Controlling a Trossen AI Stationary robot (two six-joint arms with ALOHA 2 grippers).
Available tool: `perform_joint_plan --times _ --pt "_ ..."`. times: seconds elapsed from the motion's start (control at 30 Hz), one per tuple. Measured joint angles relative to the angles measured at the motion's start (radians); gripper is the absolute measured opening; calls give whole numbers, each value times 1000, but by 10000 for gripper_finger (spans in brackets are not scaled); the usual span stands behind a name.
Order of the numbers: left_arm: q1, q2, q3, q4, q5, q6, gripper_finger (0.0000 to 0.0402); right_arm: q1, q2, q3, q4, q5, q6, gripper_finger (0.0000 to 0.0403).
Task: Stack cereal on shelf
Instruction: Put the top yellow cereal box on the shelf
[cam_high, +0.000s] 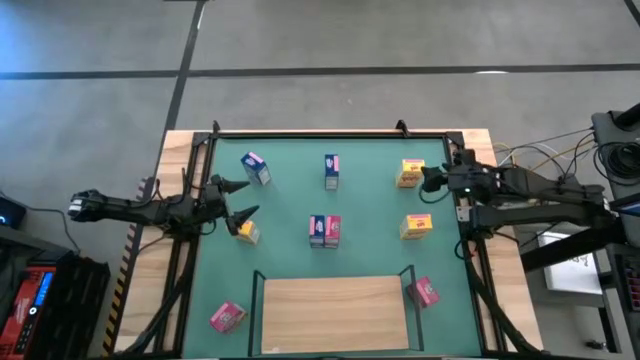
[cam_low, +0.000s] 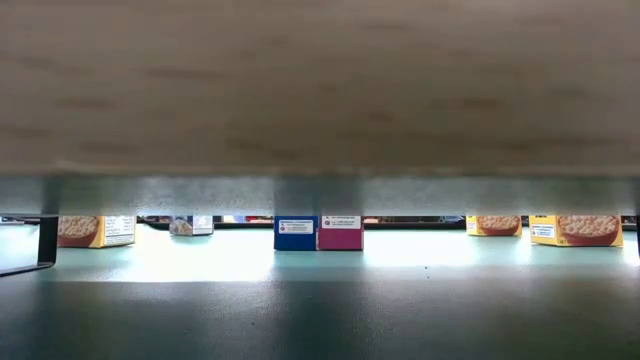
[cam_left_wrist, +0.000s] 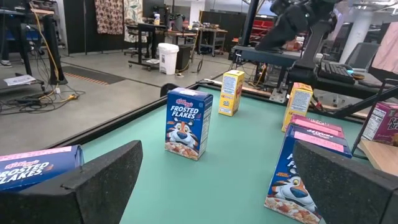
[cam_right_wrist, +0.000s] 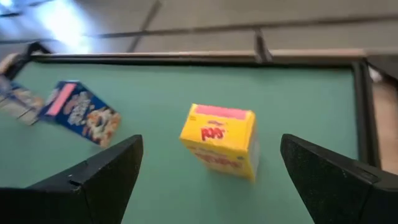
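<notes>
Green mat (cam_high: 370, 240) dotted with cereal boxes; light-wood shelf (cam_high: 333, 312) bare at near edge. Right gripper (cam_high: 428, 179) by right edge, fingers spread wide, facing yellow box (cam_right_wrist: 219, 140) near far right corner. Left gripper (cam_high: 237, 199) at left edge, fingers parted, beside another yellow box (cam_high: 247, 231).

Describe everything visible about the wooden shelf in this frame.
The shelf is a flat rectangular light-wood board with thin dark upright posts at its corners, standing at the near middle edge of the green mat. Its top is bare: no cereal box rests on it. A pink box stands just beside its right corner post. In the low view its pale underside spans the picture's top.
</notes>
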Motion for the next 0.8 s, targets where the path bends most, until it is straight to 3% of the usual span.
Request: perform_joint_plan --times 0.23,0.47,0.8 --pt "0 0 0 0 0 0 399 0 168 129 -155 -20 197 369" --pt "0 0 0 0 0 0 399 -16 286 220 -298 -123 363 369" --pt "0 0 0 0 0 0 399 -129 368 286 -297 -234 252 369"
